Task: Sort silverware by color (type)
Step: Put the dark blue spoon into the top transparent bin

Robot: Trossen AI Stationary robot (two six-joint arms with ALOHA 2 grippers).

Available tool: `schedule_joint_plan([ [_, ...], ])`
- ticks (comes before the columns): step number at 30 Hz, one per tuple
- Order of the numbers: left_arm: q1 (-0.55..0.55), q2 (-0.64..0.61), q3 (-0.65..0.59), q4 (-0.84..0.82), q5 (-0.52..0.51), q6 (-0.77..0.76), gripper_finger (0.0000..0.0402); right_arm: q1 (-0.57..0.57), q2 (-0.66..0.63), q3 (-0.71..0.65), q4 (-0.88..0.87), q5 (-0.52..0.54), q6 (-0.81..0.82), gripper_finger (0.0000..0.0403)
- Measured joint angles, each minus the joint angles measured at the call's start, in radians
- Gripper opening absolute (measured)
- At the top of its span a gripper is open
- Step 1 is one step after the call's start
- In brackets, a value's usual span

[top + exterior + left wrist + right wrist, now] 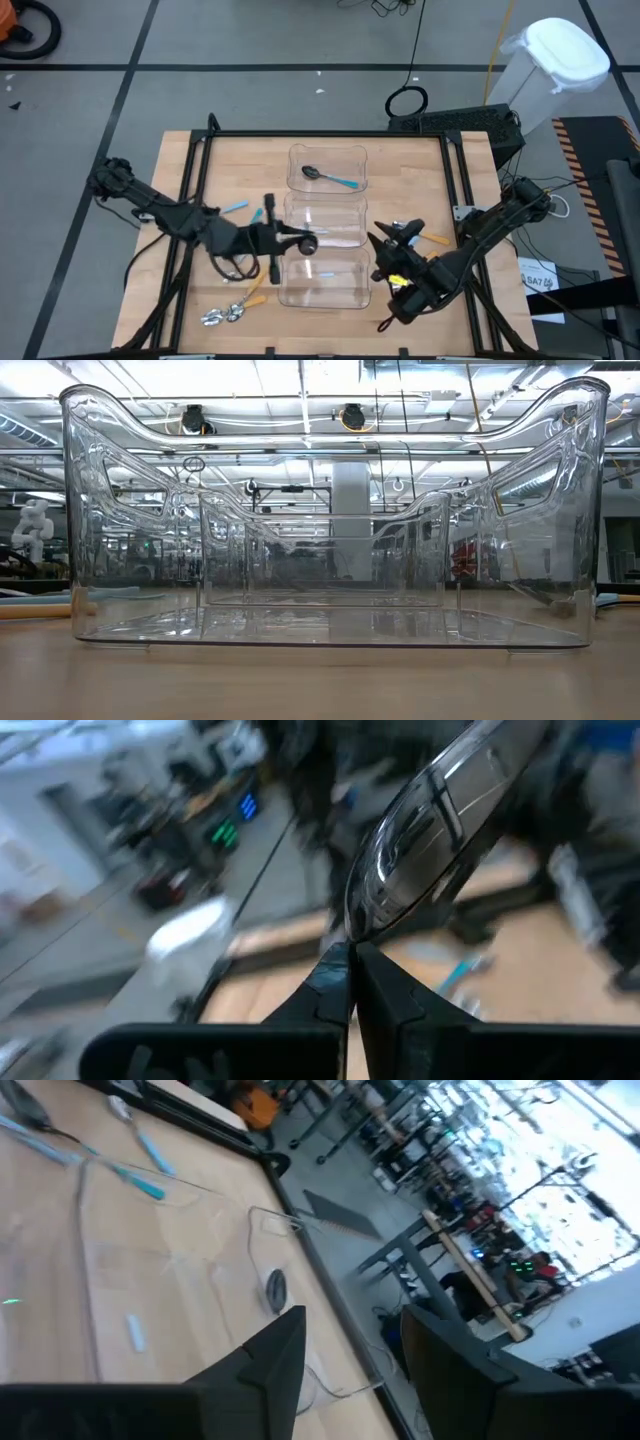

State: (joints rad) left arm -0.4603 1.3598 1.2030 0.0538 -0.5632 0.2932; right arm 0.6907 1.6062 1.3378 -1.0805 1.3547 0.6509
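Note:
My left gripper (300, 243) hovers at the left wall of the middle clear bin (325, 222) and is shut on a shiny silver spoon (420, 840). A dark-bowled spoon with a light-blue handle (332, 179) lies flat in the far bin (328, 168). A small light-blue piece (330, 272) lies in the near bin (322, 282). My right gripper (393, 240) stands part open and empty just right of the bins; its fingers (270, 1365) are a little apart. Loose spoons lie on the table: a light-blue handle (235, 207), orange-handled ones (232, 310) and another (437, 240). My left gripper pinches the shiny spoon between the free ends of its two fingers (330, 980), at the bowl's rim (352, 932). The spoon juts forward beyond the fingertips, lifted clear of table and bins. What colour its handle is I cannot tell.
Three clear bins stand in a row down the table's middle; the near one (330, 520) fills the low view. A black frame (330, 134) rims the table. A white bin (555, 60) and cables lie on the floor beyond. Bare wood (240, 170) shows at far left.

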Motion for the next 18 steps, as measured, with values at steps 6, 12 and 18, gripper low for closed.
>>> schedule_joint_plan([
  [6,0.08,0.096,-0.001,0.163,0.13,0.018,0.0008,-0.002,0.0,-0.067,0.076,0.117,0.052,0.016],
  [12,0.102,0.224,-0.001,0.475,0.166,0.034,0.0008,-0.004,0.0,-0.075,0.218,0.16,0.011,0.0161],
  [18,0.099,0.301,-0.001,0.702,0.172,0.045,0.0008,0.003,0.0,-0.075,0.434,0.186,-0.205,0.0178],
])
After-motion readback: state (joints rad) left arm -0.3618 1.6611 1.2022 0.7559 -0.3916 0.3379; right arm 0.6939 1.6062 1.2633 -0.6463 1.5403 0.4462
